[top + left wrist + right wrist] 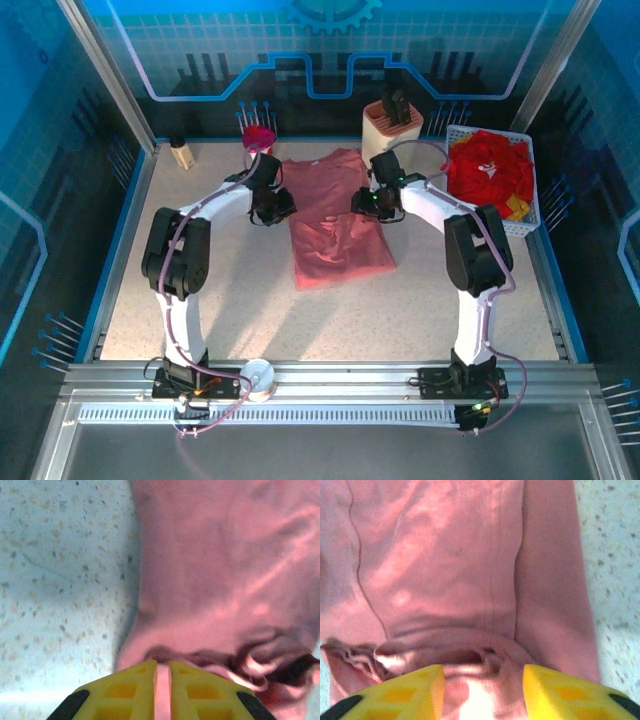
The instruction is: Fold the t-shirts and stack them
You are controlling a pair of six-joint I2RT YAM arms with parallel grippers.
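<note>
Wrist views: my left gripper [162, 665] is slightly open over the edge of the pink t-shirt [225, 570]; my right gripper [483, 674] stands parted, straddling its bunched fold.

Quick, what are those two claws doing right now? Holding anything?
Left gripper: slightly open over the salmon-pink t-shirt.
Right gripper: open, straddling a bunched edge of that shirt.

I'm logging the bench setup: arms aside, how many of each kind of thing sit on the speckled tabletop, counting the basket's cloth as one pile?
pink t-shirt: 1
white basket: 1
red cloth pile: 1
beige holder: 1
small bottle: 1
red cup: 1
Total: 6
</note>
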